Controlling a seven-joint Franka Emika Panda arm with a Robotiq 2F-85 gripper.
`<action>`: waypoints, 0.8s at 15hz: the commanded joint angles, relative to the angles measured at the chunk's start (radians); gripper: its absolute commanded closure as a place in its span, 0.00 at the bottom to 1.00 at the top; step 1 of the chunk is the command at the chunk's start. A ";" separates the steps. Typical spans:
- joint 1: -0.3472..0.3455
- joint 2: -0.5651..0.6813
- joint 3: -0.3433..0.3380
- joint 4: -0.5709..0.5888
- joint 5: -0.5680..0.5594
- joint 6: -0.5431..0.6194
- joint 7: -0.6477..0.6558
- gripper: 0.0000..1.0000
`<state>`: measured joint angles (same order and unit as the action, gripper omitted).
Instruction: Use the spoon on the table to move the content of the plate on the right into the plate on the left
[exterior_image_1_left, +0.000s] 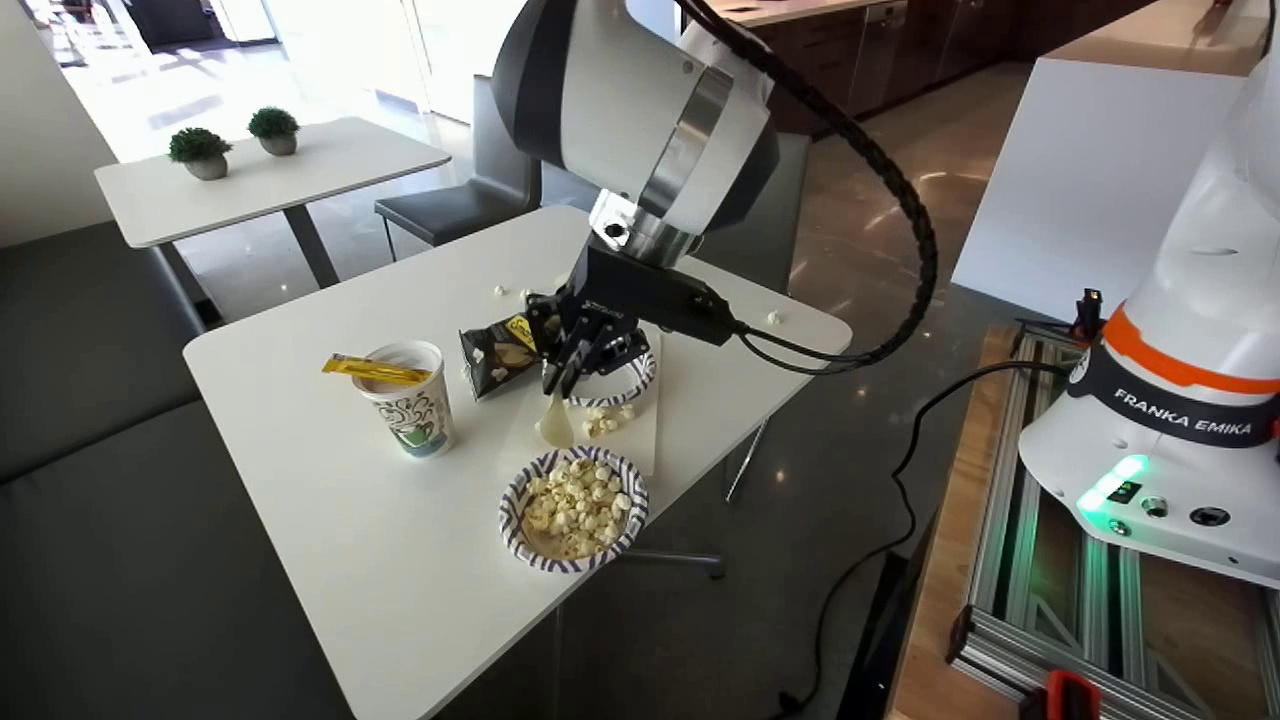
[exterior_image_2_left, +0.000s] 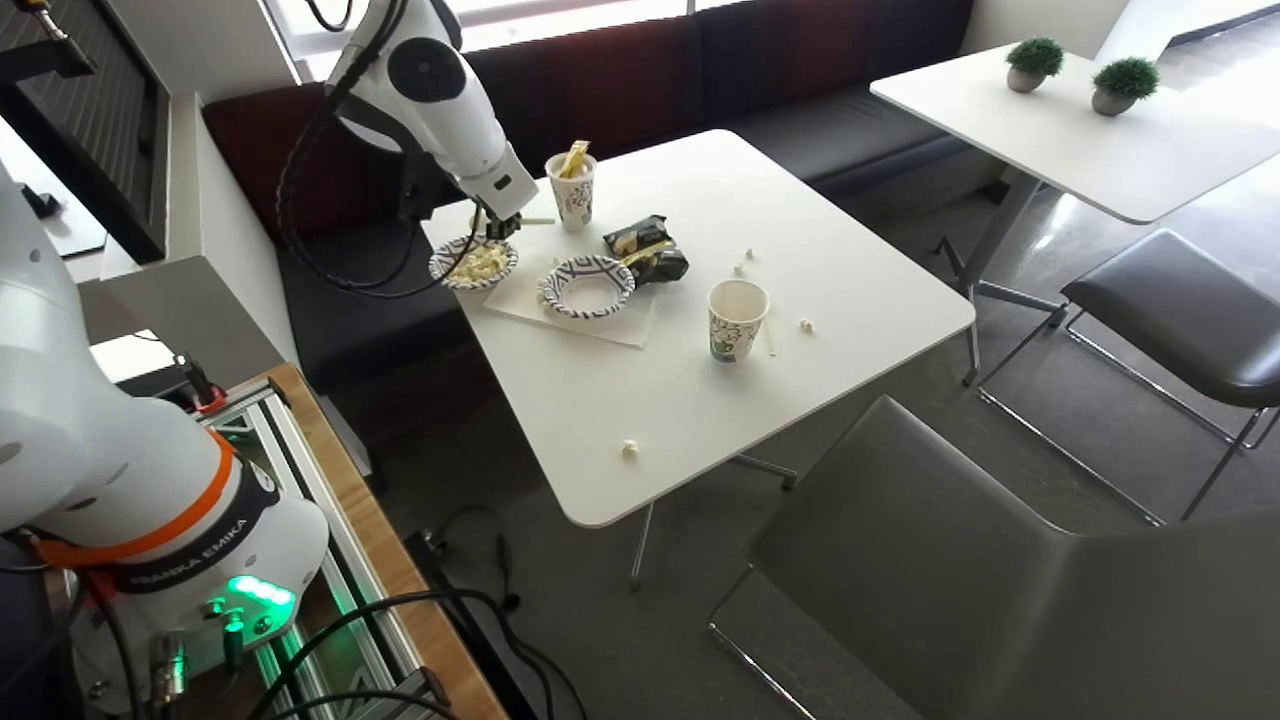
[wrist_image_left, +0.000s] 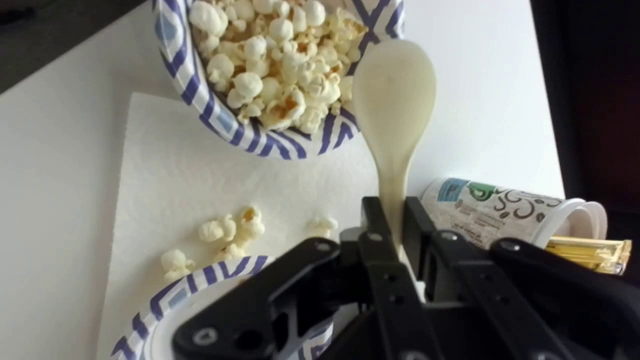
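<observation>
Gripper (wrist_image_left: 394, 214): jaws were closed about spoon (wrist_image_left: 395, 95) | Popcorn (wrist_image_left: 300, 70): lay in patterned bowl (wrist_image_left: 220, 120) | Loose pieces (wrist_image_left: 250, 223): rested on white sheet (wrist_image_left: 160, 160)

The spoon (wrist_image_left: 394, 95) looks like smooth plastic; the popcorn (wrist_image_left: 285, 65), rough and matt; in an exterior view, the near bowl (exterior_image_1_left: 511, 515) and far bowl (exterior_image_1_left: 648, 370) look like printed paper; the bag (exterior_image_1_left: 500, 355), glossy foil; the bench (exterior_image_1_left: 968, 450), wood with metal rails (exterior_image_1_left: 1020, 645).
</observation>
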<state>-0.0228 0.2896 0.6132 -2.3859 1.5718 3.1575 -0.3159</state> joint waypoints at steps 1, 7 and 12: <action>0.202 -0.022 -0.177 -0.080 -0.127 0.124 0.239 0.97; 0.220 -0.017 -0.318 -0.181 -0.121 0.207 0.417 0.97; 0.194 0.007 -0.428 -0.265 -0.142 0.135 0.471 0.97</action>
<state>0.1665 0.2948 0.2351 -2.5981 1.4777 3.3472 0.0971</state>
